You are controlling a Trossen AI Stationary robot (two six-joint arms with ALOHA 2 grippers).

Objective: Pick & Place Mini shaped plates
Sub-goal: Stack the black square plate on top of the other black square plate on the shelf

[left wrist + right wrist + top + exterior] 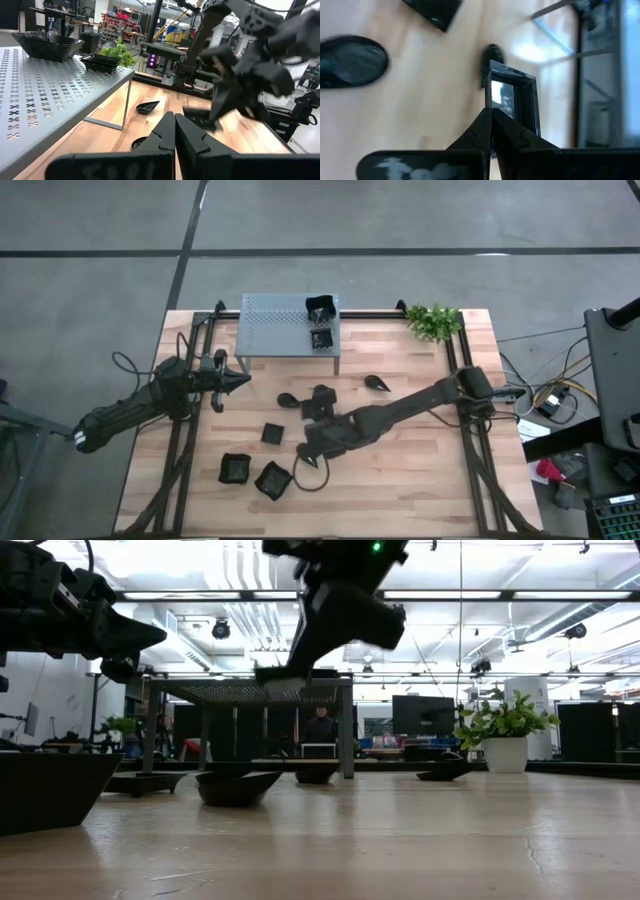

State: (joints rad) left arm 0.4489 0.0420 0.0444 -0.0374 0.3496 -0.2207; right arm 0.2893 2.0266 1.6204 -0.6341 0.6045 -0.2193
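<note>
Wooden tabletop [400, 470] below, your right pincer [492, 116] pinches 1 square plate [512, 100] edge-on; it could slip.

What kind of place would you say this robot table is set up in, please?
Probably an open lab or workshop hall: a concrete floor surrounds the wooden table, ceiling strip lights run overhead, and monitors stand behind.

No legible text, label, brand, number or sign appears in any view. Pale smudged marks run along the dark bar at the bottom edge of each wrist picture, at lower left on the left arm's wrist [117, 167] and at lower left on the right arm's wrist [415, 166], but neither set of marks can be read.
</note>
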